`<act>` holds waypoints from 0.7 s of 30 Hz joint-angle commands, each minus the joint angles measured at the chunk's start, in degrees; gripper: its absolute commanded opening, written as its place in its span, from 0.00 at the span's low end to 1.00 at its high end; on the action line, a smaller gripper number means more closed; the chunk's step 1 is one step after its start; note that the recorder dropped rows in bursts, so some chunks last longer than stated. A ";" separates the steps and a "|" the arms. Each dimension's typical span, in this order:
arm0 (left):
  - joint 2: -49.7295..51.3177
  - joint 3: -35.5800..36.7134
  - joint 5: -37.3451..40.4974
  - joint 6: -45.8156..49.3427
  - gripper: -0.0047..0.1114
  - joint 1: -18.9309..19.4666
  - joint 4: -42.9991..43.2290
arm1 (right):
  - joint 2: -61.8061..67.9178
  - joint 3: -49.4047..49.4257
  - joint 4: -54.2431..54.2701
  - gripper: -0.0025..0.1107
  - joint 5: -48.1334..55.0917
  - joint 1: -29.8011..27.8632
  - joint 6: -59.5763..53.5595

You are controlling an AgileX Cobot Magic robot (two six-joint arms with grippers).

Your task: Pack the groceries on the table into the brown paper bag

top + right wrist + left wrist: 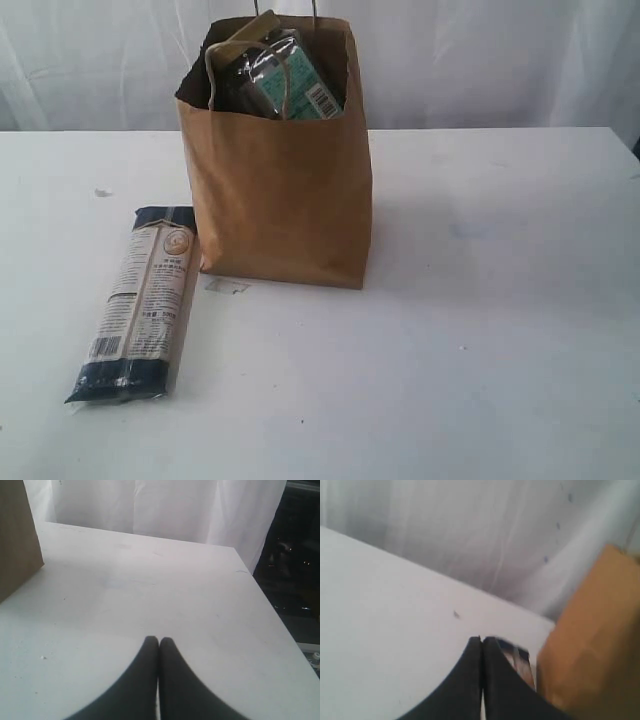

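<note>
The brown paper bag (280, 200) stands upright on the counter (480, 350), packets (290, 85) at its mouth. The navy-beige pasta packet (140, 305) lies flat just left of it. The left end effector (481, 642) and right end effector (159, 642) are clenched, empty.

One brown paper bag (280, 200), one long pasta packet (140, 305), one white table (480, 350)

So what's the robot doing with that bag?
A two-armed robot is packing groceries into the brown paper bag. Some packets already poke out of its top. The long navy-beige pasta packet lies flat on the white table, just left of the bag, not packed yet. The left gripper and the right gripper are both shut and hold nothing.
</note>
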 commanded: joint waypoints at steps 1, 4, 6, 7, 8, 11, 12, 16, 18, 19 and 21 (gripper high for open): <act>-0.28 0.16 -18.90 -7.99 0.04 0.05 -6.07 | -0.10 0.09 -0.45 0.02 0.01 -0.27 0.29; -0.28 0.16 -23.43 -12.77 0.04 0.05 -5.85 | -0.10 0.09 -0.45 0.02 0.01 -0.27 0.29; -0.28 0.16 -24.65 -17.43 0.04 0.05 -3.90 | -0.10 0.09 -0.45 0.02 0.01 -0.27 0.29; -0.28 0.16 -24.78 -22.15 0.04 0.05 -2.79 | -0.10 0.09 -0.45 0.02 0.01 -0.27 0.29; -0.28 0.16 -24.78 -26.44 0.04 0.05 -1.62 | -0.10 0.09 -0.45 0.02 0.01 -0.27 0.29; -0.28 -1.72 -22.70 -40.81 0.04 0.05 8.78 | -0.10 0.09 -0.45 0.02 0.01 -0.27 0.29; -0.28 -2.68 -22.32 -41.01 0.04 0.05 14.64 | -0.10 0.09 -0.45 0.02 0.01 -0.27 0.29; 4.28 -3.96 -21.15 -23.29 0.04 0.05 37.01 | -0.10 0.09 -0.45 0.02 0.01 -0.27 0.29; 9.57 -3.96 -20.86 -25.12 0.04 0.05 35.46 | -0.10 0.09 -0.45 0.02 0.01 -0.27 0.29; 11.85 -3.96 -21.35 -25.96 0.04 0.05 34.59 | -0.10 0.09 -0.45 0.02 0.01 -0.27 0.29; 17.74 -3.96 -23.39 -27.58 0.04 0.05 34.47 | -0.10 0.09 -0.45 0.02 0.01 -0.27 0.29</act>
